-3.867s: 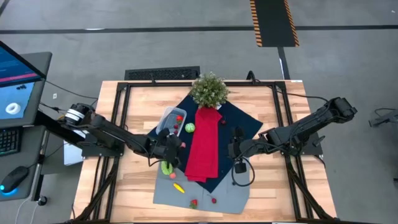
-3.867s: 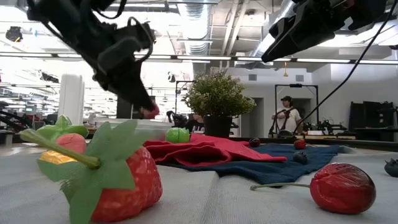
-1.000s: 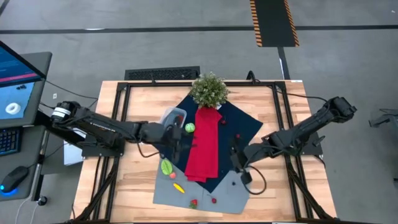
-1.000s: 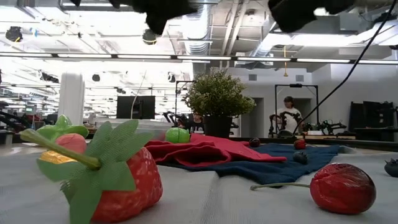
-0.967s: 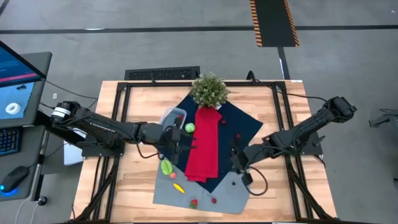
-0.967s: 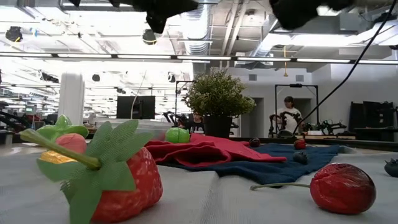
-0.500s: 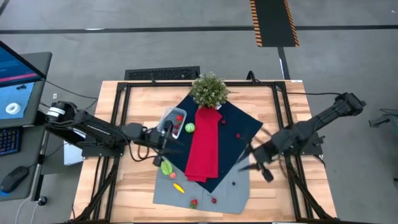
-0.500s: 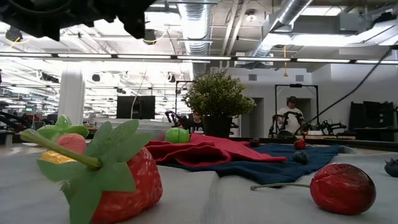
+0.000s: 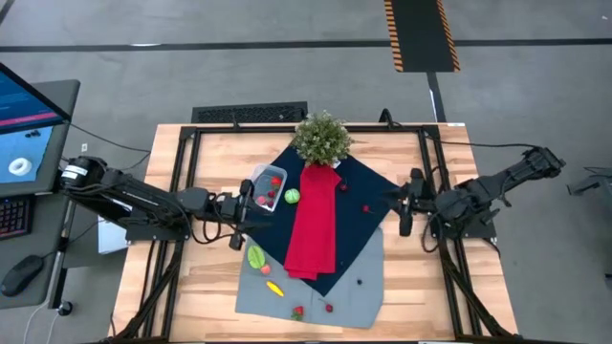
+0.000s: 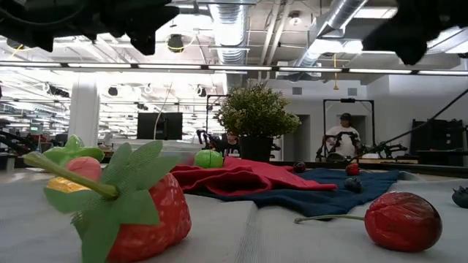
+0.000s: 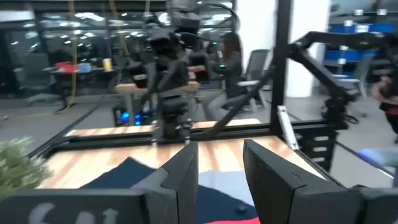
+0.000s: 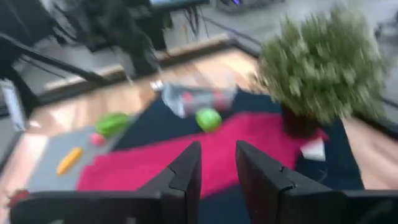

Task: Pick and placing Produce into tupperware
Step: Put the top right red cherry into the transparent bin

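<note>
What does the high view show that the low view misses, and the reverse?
Only the high view shows the tupperware clearly, with red pieces inside, the yellow piece on the grey mat, the monitor and both arms pulled back to the table's sides, empty. Of the two, only the low view shows a person in the room behind. Both show the potted plant, red cloth, green round fruit and strawberry.
</note>
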